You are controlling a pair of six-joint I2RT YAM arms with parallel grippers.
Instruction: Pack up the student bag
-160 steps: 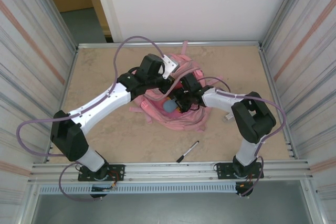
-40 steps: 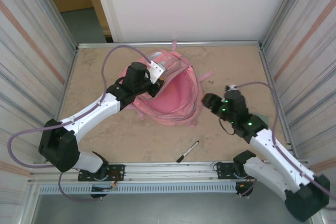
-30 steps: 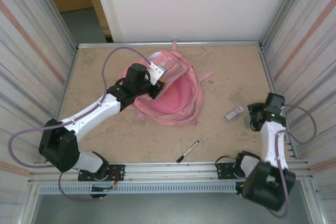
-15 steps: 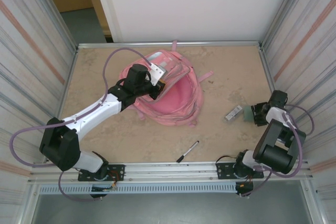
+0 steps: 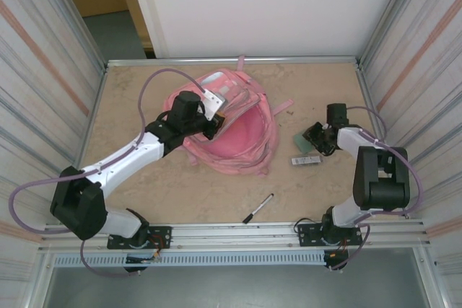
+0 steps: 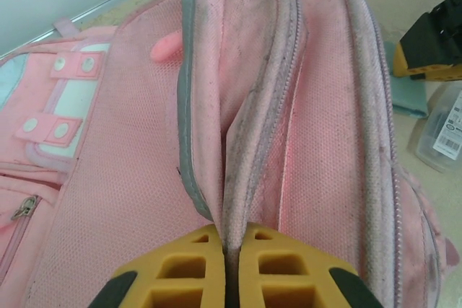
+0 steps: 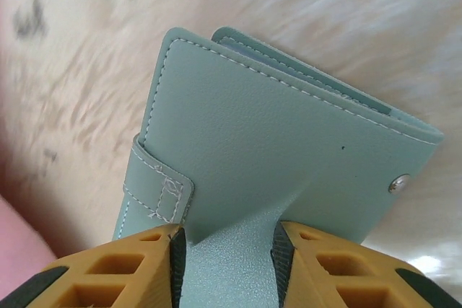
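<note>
Partly cut off ahead of the left end effector, clamped on its zip-edged flap: pink student bag. Near edge hidden between the right end effector fingers gripping it: teal wallet. Beige mottled counter, corrugated metal walls. One pen, one labelled clear box beside that end effector.

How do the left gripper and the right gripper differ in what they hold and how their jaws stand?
The left gripper pinches the open rim of the student bag; the right gripper pinches a teal wallet. The left gripper's jaws are almost together on fabric; the right gripper's jaws stand wider apart. The left gripper is at the bag; the right gripper is beside it, over the table. Both are yellow-tipped and hold something.
</note>
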